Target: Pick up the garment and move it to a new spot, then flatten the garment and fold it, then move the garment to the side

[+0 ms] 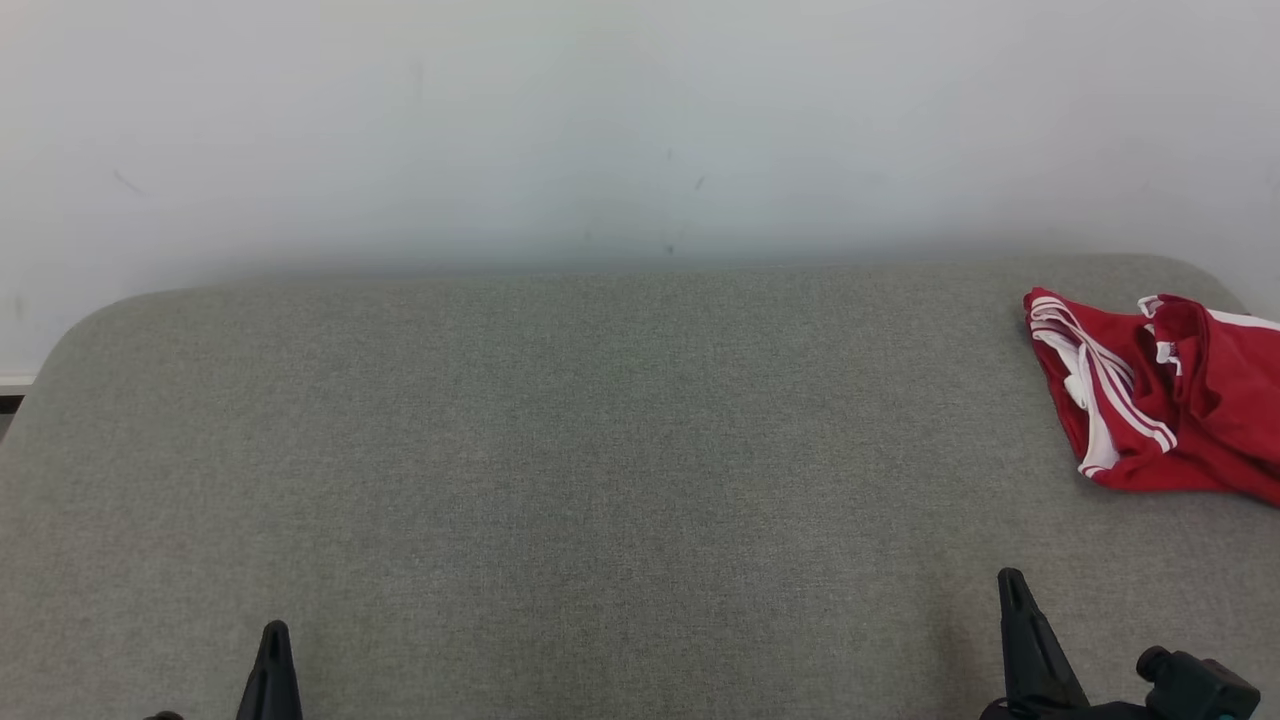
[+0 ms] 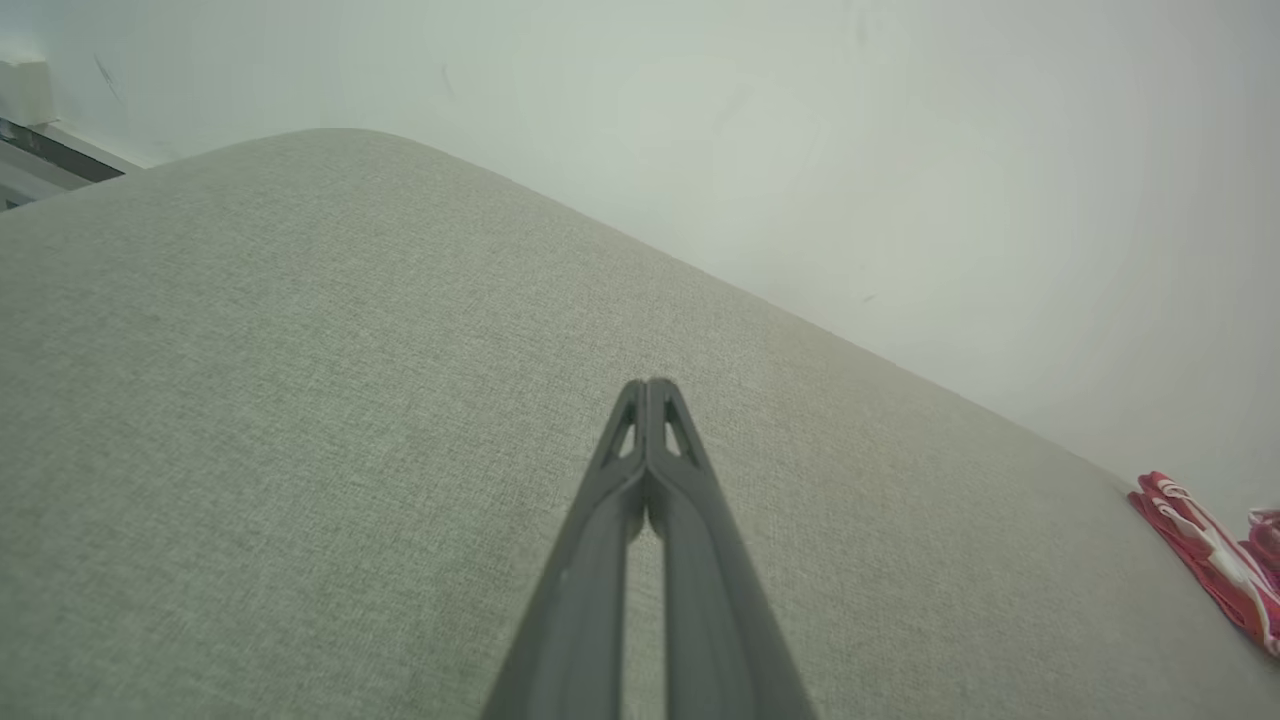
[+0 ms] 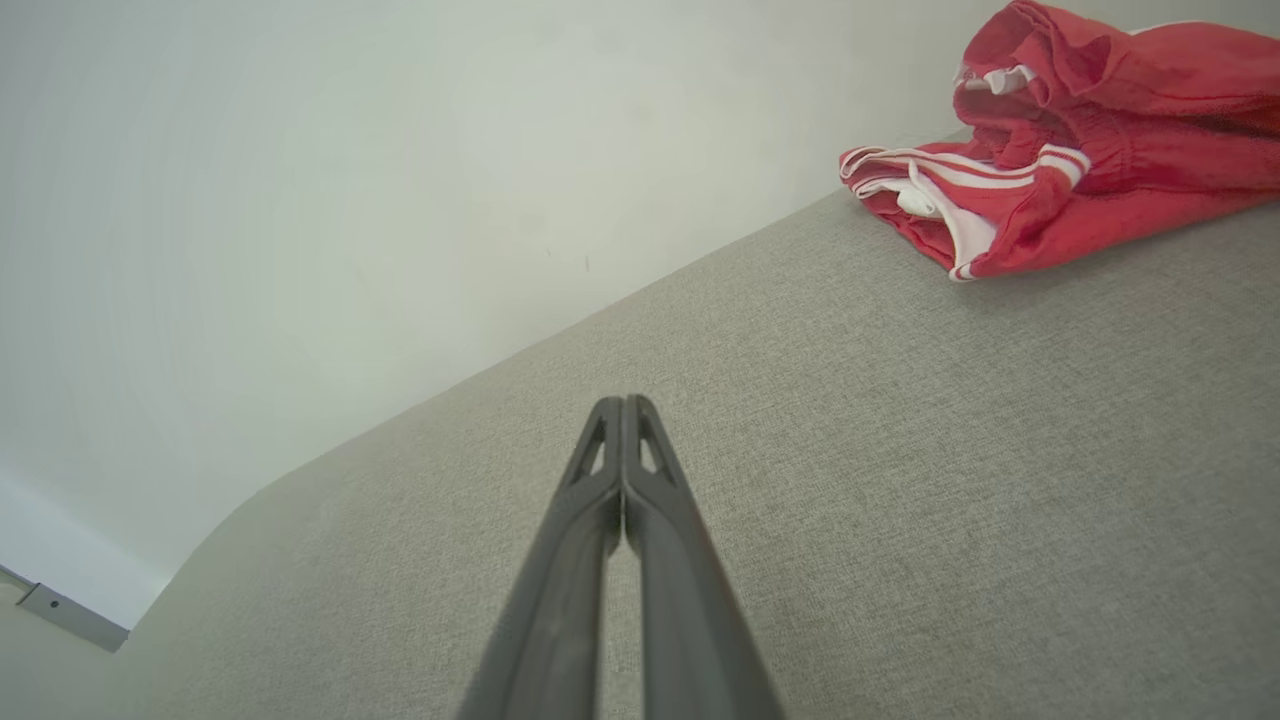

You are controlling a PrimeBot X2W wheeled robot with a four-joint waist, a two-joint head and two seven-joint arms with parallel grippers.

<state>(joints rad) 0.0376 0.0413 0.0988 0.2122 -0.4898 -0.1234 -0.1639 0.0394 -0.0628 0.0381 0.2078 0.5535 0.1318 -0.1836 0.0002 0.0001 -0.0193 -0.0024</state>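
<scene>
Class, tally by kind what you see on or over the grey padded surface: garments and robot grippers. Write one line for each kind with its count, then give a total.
Garments: 1, the red garment with white stripes, crumpled at the far right.
Grippers: 2, the left gripper and the right gripper, both shut and holding nothing.
Total: 3

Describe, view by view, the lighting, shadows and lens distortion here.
Head view: soft, even light, faint shadow under the garment. Left wrist view: pale and hazy, garment soft at frame edge. Right wrist view: clearer, garment crisp with a thin shadow.
</scene>
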